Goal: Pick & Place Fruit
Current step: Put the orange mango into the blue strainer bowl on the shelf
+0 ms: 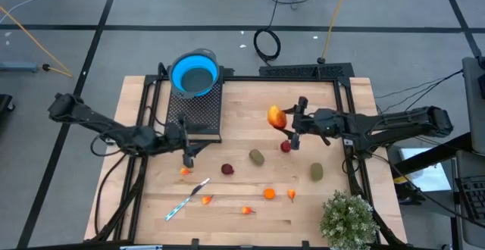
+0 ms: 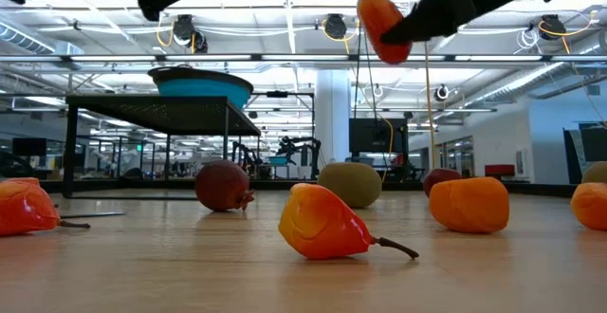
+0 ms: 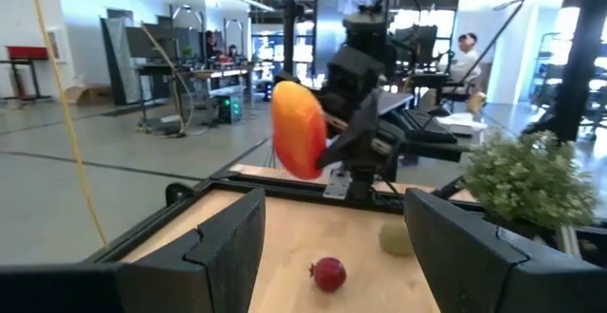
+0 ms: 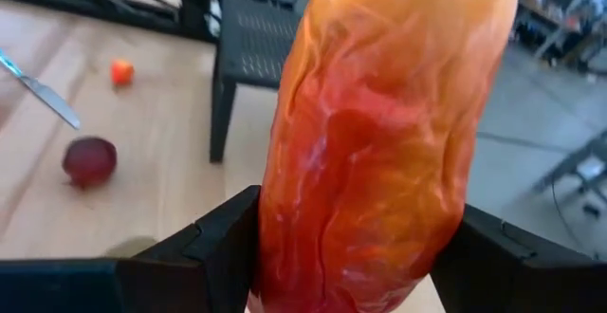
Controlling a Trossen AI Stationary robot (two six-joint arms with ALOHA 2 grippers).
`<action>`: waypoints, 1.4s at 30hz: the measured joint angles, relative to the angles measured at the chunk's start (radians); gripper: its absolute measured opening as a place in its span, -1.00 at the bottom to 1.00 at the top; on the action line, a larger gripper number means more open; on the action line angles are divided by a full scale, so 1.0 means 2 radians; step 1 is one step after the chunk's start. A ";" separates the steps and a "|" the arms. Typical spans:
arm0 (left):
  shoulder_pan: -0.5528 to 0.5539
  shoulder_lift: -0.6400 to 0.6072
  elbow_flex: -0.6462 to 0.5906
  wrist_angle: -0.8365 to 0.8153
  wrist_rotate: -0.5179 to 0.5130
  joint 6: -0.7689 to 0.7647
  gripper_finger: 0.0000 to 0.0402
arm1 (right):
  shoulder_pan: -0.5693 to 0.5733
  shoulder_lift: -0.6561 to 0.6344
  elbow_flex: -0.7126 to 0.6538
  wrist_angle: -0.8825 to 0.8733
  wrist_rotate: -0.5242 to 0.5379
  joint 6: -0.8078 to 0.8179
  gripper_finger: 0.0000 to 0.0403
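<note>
A large red-orange fruit (image 1: pixel 276 116) hangs above the table's far middle, with my right gripper (image 1: pixel 291 121) shut on it; it fills the right wrist view (image 4: pixel 379 133). Below lie dark red round fruits (image 1: pixel 227 169) (image 1: pixel 286 146), olive ovals (image 1: pixel 257 157) (image 1: pixel 316 172) and small orange bits (image 1: pixel 269 193) (image 1: pixel 184 171). My left gripper (image 1: pixel 188 157) hovers open over the table's left part, beside the black stand, with nothing between its fingers (image 3: pixel 228 247). My right gripper pinches the red-orange fruit's lower part (image 4: pixel 351 256) between its two fingers (image 4: pixel 223 232). The fingers reach in nearly level from the table's right. The fruit stands up past the fingers, lifted well clear of the table (image 2: pixel 382 24).
A blue bowl (image 1: pixel 195 73) sits on a black mesh stand (image 1: pixel 198 107) at the far left. A thin silver-blue knife (image 1: pixel 186 200) lies near the front left. A bushy green plant (image 1: pixel 348 218) stands at the front right corner. People show in the room beyond.
</note>
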 joint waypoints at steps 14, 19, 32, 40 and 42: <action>0.055 0.110 0.133 -0.097 -0.003 -0.003 0.25 | 0.037 0.043 0.001 0.123 0.001 -0.076 0.20; 0.069 0.141 0.162 -0.102 0.005 0.001 0.25 | 0.041 0.079 0.001 0.175 0.001 -0.097 0.20; 0.117 0.174 0.180 -0.075 0.075 -0.045 0.25 | 0.057 0.183 0.001 0.369 0.083 -0.182 0.19; 0.129 0.175 0.180 -0.056 0.117 -0.042 0.28 | 0.061 0.242 0.001 0.497 0.131 -0.251 0.20; 0.129 0.179 0.180 -0.048 0.125 -0.038 0.34 | 0.061 0.250 0.003 0.511 0.132 -0.251 0.20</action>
